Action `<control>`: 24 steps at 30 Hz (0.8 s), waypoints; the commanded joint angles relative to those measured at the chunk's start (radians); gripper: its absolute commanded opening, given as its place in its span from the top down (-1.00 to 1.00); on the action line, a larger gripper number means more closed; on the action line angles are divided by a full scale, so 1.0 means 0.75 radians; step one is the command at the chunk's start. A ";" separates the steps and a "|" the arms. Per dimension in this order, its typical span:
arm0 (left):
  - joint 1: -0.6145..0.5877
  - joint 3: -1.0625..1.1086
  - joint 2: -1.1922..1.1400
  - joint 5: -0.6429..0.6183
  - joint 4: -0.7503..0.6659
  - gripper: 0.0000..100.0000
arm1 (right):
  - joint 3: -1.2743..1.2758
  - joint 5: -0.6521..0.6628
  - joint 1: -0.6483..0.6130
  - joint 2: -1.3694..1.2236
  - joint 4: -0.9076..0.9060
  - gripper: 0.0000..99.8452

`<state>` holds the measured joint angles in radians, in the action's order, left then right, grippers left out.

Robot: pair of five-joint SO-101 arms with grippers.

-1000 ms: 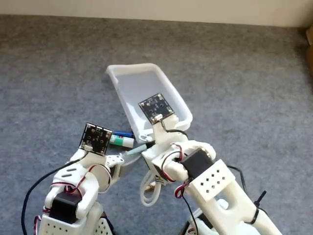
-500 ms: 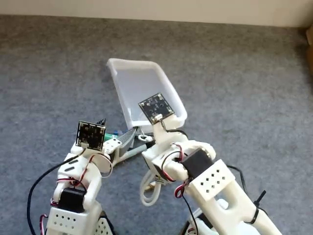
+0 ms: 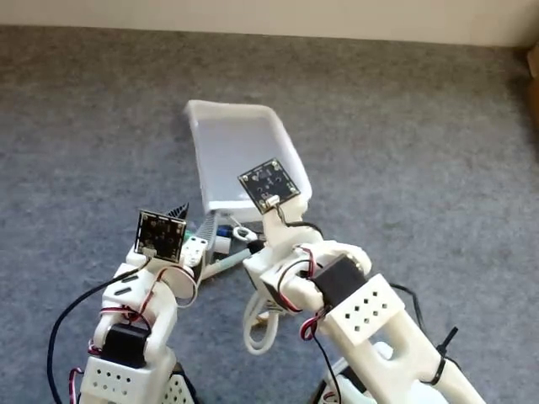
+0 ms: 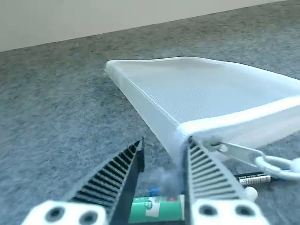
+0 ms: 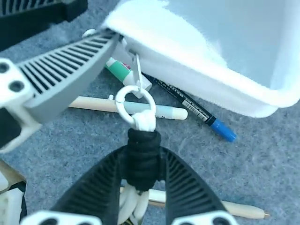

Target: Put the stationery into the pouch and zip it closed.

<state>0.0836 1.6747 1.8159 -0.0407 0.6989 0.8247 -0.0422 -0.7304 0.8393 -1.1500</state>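
The pouch [image 3: 240,156] is translucent white with a fine mesh pattern, and the carpet [image 3: 421,126] under it is speckled grey. The glue stick [image 5: 123,72] is green and white. The black pen [image 5: 187,104] has white print and a blue cap; the cream pen [image 5: 93,104] has a pale blue part. The zipper ring [image 5: 118,101] and its cord [image 5: 143,140] are white. The right gripper [image 5: 143,155] has black ribbed fingers [image 5: 101,185]; the arms [image 3: 379,320] are white.

Glue stick [image 4: 157,208] half behind the left gripper [image 4: 166,143]; one end of the pouch [image 4: 211,89] beyond the picture's edge.
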 commanded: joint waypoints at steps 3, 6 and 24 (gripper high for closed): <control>-0.038 0.021 0.011 0.016 -0.035 0.85 | -0.013 0.020 0.042 0.052 -0.011 0.99; -0.114 0.019 0.011 0.016 -0.037 0.85 | -0.013 0.031 0.130 0.052 -0.011 0.99; -0.163 0.021 0.009 0.051 -0.029 0.84 | -0.030 0.284 0.289 0.054 -0.187 0.99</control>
<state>-0.0207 1.6747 1.8159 -0.0376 0.6989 0.8247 0.1128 -0.4956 0.8454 -1.2666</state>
